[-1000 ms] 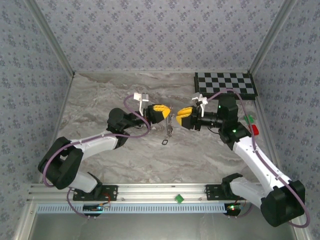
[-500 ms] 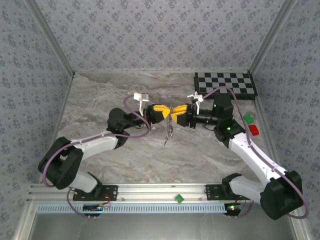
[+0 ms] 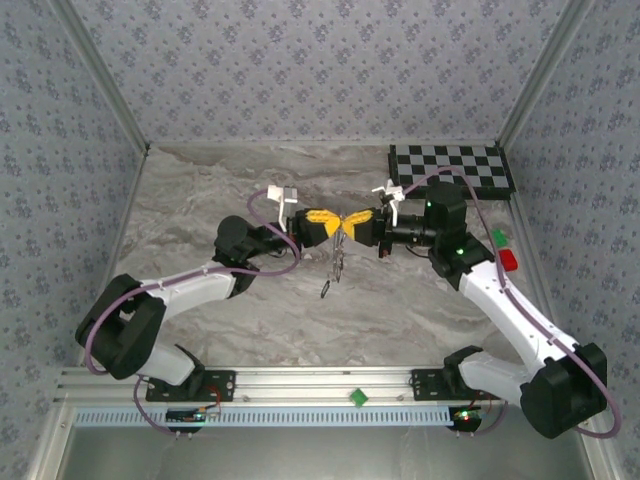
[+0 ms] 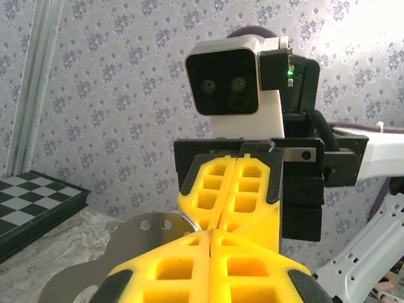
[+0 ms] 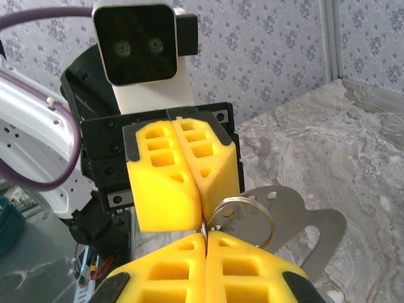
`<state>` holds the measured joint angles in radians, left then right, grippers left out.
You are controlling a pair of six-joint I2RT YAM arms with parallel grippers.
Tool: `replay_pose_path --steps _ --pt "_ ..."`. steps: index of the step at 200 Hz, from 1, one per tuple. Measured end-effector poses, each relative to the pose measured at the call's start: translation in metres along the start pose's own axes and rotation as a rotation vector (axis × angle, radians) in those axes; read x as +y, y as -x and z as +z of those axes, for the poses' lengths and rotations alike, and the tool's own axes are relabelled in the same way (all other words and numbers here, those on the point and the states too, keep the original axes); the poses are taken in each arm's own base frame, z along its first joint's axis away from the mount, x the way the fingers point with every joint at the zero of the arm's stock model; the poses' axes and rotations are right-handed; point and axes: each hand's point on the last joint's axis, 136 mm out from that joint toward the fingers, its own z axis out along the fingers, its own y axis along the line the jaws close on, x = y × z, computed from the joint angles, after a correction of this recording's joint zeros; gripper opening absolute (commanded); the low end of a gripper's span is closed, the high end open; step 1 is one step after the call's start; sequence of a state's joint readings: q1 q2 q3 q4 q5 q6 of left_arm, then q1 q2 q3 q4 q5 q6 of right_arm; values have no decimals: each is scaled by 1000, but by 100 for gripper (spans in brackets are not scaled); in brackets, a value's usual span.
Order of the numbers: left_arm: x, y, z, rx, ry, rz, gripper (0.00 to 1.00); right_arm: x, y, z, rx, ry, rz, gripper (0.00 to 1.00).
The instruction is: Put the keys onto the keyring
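Note:
My left gripper (image 3: 335,220) and right gripper (image 3: 351,221) meet tip to tip above the middle of the table. Both are shut on the keyring (image 5: 243,198), a thin silver wire loop. In the right wrist view its wire runs into the slit of my right gripper (image 5: 205,233), against the left arm's yellow fingers (image 5: 164,189). A flat grey metal piece (image 5: 309,221) with small holes hangs on the ring behind it. The left wrist view shows my left gripper (image 4: 210,232) closed, with the ring's edge (image 4: 187,221) and that metal piece (image 4: 120,246) at its left. The keys (image 3: 338,258) dangle below the tips, the lowest (image 3: 326,290) well above the tabletop.
A black-and-white chequered board (image 3: 452,168) lies at the back right. A small red and green object (image 3: 508,260) sits by the right wall. Patterned walls close three sides, and a metal rail (image 3: 330,380) runs along the near edge.
My right gripper has moved left to the left gripper's tips and shut on the keyring. The left gripper has stayed in place, and the hanging keys have swung slightly.

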<state>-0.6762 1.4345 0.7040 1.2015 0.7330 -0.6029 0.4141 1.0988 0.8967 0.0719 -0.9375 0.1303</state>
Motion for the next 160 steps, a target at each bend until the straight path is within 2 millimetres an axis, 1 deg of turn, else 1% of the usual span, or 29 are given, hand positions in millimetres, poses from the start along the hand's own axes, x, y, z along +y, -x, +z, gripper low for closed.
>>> replay_pose_path --steps 8,17,38,61,86,160 --pt "-1 -1 -1 13 3 6 20 1 -1 -1 17 -2 -3 0" --pt "-2 -2 -2 27 6 14 30 2 -1 -2 36 -6 -15 0" --pt "-3 1 -8 53 20 31 35 3 2 -7 73 -19 -43 0" --pt "-3 4 -10 93 32 60 35 7 6 -10 104 -23 -75 0" --pt "-6 3 -8 142 25 85 36 8 6 -11 133 -26 -95 0" --pt "-1 -17 -6 256 12 58 36 9 -15 -4 221 -11 -70 0"
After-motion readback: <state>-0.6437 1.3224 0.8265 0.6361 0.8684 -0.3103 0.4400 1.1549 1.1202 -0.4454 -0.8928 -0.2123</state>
